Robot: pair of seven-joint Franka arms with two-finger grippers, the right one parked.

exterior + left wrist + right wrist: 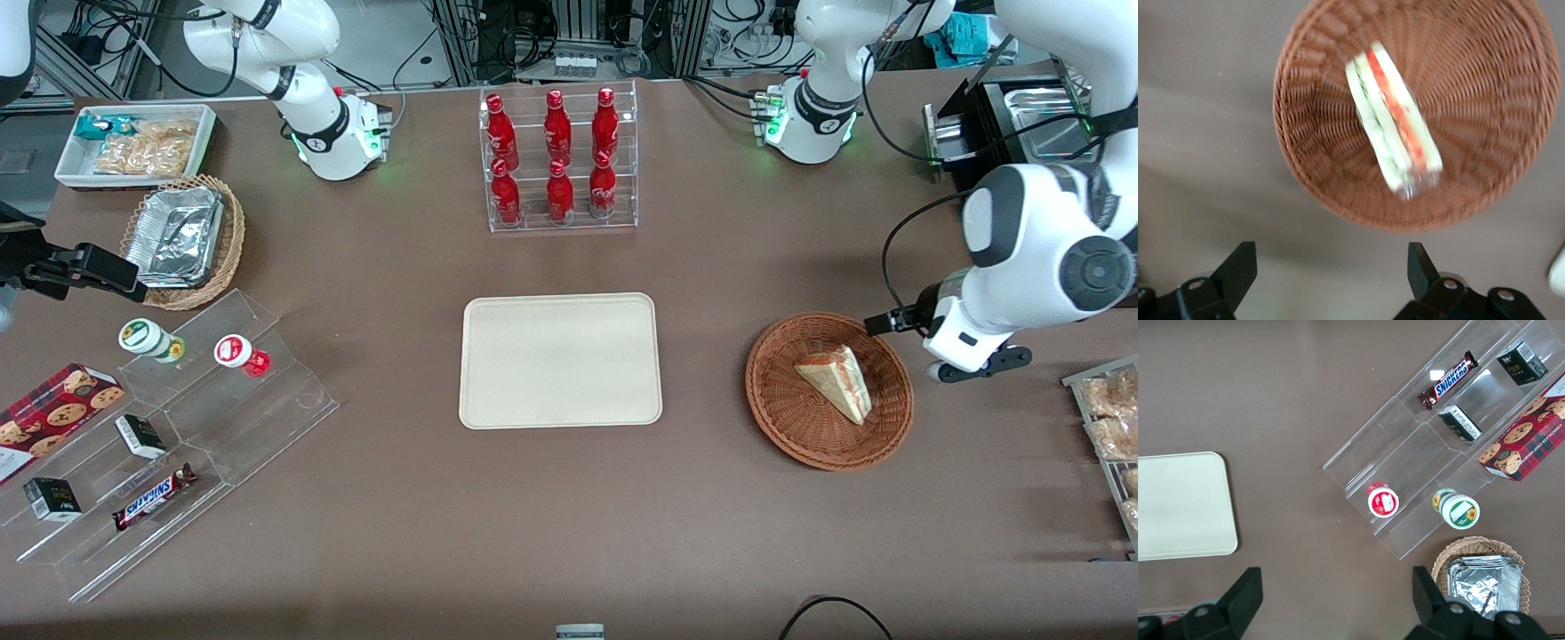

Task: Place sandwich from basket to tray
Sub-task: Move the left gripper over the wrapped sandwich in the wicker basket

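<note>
The gripper (1328, 273) is hovering open beside the basket (782, 418) rim, holding nothing. The sandwich (836, 380) is lying inside; the wrist view is showing its filling most clearly. The tray (560, 413) is sitting apart.

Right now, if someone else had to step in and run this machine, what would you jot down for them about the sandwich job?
Gripper: open, holding nothing, hovering above the table just off the basket's rim, toward the working arm's end of the table.
Sandwich: lying in the basket, wrapped, not yet touched.
Tray: bare, mid-table beside the basket, toward the parked arm's end from it.
Done: nothing moved so far; the arm is only lined up near the basket.
Left: move over the sandwich, lower, close on it, lift, carry it to the tray, set it down, let go.
</note>
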